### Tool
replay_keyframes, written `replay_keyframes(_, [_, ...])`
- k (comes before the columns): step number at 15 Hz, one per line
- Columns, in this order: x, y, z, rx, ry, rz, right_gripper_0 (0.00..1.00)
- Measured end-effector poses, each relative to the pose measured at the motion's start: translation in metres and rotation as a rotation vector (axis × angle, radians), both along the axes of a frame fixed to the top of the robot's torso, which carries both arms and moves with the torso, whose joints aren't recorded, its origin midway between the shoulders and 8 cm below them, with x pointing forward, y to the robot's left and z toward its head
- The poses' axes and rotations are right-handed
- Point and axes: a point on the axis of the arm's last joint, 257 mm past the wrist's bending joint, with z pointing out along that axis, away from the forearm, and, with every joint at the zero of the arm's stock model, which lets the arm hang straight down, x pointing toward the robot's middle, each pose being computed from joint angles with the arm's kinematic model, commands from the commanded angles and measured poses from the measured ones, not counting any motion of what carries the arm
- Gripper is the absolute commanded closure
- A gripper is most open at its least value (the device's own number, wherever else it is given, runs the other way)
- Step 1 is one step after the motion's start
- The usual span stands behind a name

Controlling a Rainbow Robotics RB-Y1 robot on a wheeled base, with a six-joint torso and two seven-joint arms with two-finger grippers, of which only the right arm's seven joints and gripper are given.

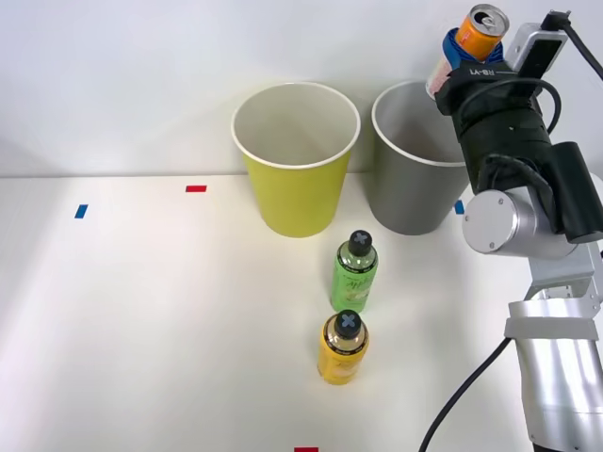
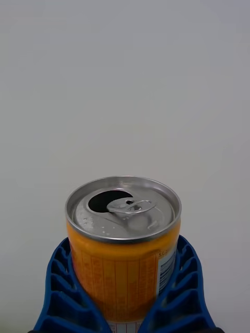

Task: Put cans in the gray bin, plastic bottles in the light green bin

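My right gripper (image 1: 464,49) is raised above the right rim of the gray bin (image 1: 415,165) and is shut on the orange can (image 1: 481,31), whose silver top tilts up to the right. In the right wrist view the can (image 2: 124,244) sits between the blue ribbed fingers (image 2: 62,291), its pull-tab opening showing. The light green bin (image 1: 296,155) stands left of the gray one. A green bottle (image 1: 355,272) with a dark cap stands upright in front of the bins. Nearer to me, the yellow-orange bottle (image 1: 343,347) also stands upright.
A red tape mark (image 1: 196,188) and a blue tape mark (image 1: 81,211) lie on the white table at the left. Another red mark (image 1: 306,449) sits at the front edge. A plain wall is behind the bins.
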Motion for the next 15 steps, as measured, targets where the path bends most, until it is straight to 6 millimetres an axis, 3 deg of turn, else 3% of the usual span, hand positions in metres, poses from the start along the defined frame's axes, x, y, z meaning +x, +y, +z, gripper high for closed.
replay_keyframes(1, [0.001,0.001,-0.001,-0.003,-0.005,-0.004,1.00])
replay_keyframes(2, [0.002,0.002,0.000,-0.006,-0.008,-0.005,0.84])
replay_keyframes(3, [0.001,0.003,0.000,-0.005,-0.012,-0.005,0.60])
replay_keyframes(4, [0.000,0.004,0.001,-0.002,-0.018,-0.006,0.23])
replay_keyframes(5, [0.000,0.005,0.001,-0.001,-0.019,-0.007,0.00])
replay_keyframes(12, [-0.001,0.016,0.000,-0.045,-0.024,-0.012,0.00])
replay_keyframes(15, [0.002,0.021,-0.011,-0.134,0.010,-0.024,0.00])
